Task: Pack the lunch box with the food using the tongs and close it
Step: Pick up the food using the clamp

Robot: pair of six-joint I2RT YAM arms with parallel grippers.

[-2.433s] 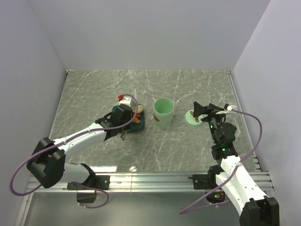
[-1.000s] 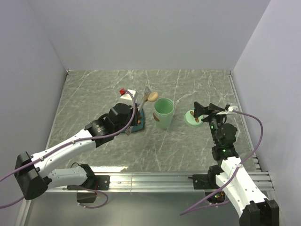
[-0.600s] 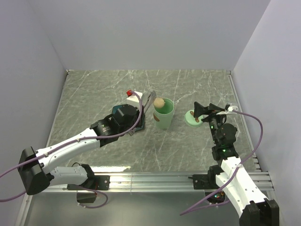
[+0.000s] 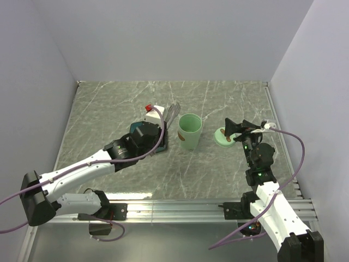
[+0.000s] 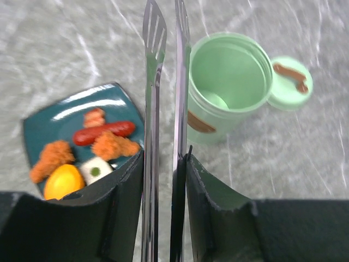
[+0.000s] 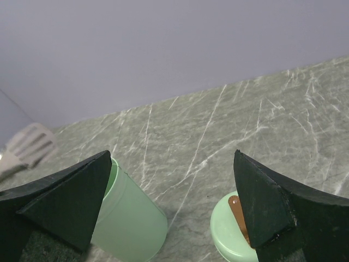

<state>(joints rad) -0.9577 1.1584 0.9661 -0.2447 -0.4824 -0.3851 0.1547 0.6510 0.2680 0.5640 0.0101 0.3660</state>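
Note:
The pale green lunch box [image 4: 190,131] stands upright and lidless; the left wrist view looks into it [image 5: 229,90] and shows only pale green inside. Its lid [image 4: 222,137] with a brown handle lies flat to the right [image 5: 289,82]. My left gripper [image 4: 162,126] [image 5: 163,158] is shut on the metal tongs [image 5: 152,82], whose tips stand slightly apart and empty just left of the box rim. The food [image 5: 103,132] lies on a teal plate [image 5: 38,123]: a red sausage, orange pieces, a yellow ball and a white piece. My right gripper [image 4: 237,130] [image 6: 172,207] hangs open over the lid [image 6: 232,237].
The teal plate [image 4: 162,146] is mostly hidden under my left wrist in the top view. The tongs' tip [image 6: 30,147] shows at the left edge of the right wrist view, beside the lunch box [image 6: 131,224]. Grey walls close the marbled table on three sides.
The beige ball, held in the tongs over the lunch box a moment ago, is gone from view. The tongs have opened a little and drawn back left.

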